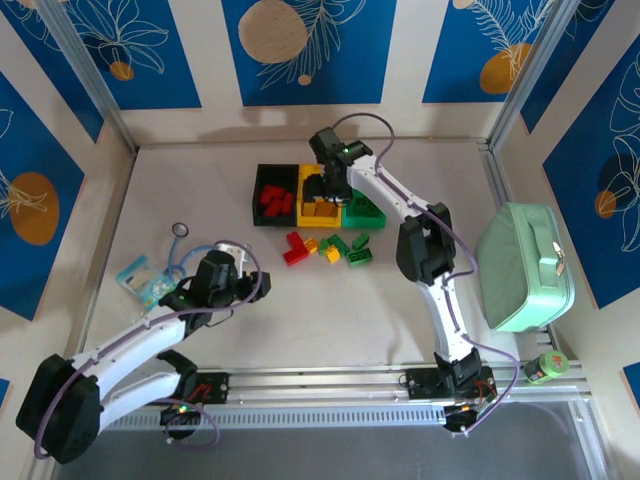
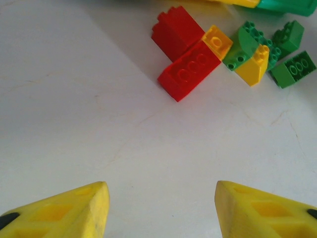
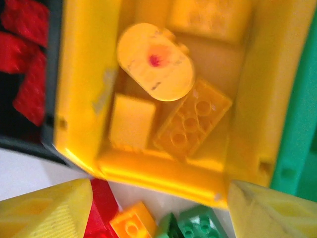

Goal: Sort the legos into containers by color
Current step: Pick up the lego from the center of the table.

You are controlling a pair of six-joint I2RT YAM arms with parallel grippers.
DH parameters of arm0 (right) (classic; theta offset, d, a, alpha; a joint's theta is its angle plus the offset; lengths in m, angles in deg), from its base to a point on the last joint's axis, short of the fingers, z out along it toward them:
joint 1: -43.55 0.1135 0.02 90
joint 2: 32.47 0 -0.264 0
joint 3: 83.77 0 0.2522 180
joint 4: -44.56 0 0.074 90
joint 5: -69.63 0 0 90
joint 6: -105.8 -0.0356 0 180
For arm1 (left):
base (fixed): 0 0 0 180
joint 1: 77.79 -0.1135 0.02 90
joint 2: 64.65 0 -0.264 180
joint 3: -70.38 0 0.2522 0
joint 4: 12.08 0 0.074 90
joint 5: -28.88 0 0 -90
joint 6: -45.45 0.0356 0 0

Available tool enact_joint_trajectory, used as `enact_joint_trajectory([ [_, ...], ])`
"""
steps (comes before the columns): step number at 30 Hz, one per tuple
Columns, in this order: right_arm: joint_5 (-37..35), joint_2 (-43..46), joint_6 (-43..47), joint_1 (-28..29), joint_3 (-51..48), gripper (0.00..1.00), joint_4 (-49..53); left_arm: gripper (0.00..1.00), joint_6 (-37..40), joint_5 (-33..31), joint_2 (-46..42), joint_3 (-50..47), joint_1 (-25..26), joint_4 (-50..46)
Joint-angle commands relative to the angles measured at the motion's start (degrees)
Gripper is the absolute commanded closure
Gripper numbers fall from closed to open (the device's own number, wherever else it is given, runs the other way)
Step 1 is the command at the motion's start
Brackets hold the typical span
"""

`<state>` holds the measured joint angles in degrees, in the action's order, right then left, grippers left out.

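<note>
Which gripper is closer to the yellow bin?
Right. The right gripper hangs directly over the yellow bin; the left gripper sits well back, loose bricks lying between.

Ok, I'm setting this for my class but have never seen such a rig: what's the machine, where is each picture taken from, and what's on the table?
These are two robot arms bolted at the near edge of a table. The top picture looks down from above. The others come from a camera on each wrist, so the yellow wedges are that gripper's fingers. The left gripper is open, facing loose red, yellow and green legos. The right gripper is open above the yellow bin, holding yellow bricks. The black bin beside it holds red bricks; the green bin is on the other side. Nothing is held. A mint-green case lies at the right.
</note>
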<state>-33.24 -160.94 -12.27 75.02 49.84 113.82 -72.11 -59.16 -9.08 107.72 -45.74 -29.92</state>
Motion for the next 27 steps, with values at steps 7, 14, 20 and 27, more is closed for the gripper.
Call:
enact_joint_trajectory([
  [7, -0.3, 19.1, -2.8, -0.3, -23.5, 0.27, -10.7, 0.35, 2.8, 0.3, 8.1, 5.2, 1.8, 2.4],
  [14, -0.3, 26.6, -4.1, -0.7, -34.7, 0.27, -14.0, 0.31, 4.6, 3.2, 17.7, 10.8, 1.8, 3.5],
  [20, 0.3, 30.4, -5.0, -1.9, -42.0, 0.27, -16.0, 0.3, 6.4, 5.9, 27.0, 17.3, 1.7, 3.7],
  [27, 1.4, 33.8, -5.4, -3.6, -48.2, 0.27, -18.2, 0.29, 10.2, 4.3, 35.1, 25.9, 1.8, -0.9],
])
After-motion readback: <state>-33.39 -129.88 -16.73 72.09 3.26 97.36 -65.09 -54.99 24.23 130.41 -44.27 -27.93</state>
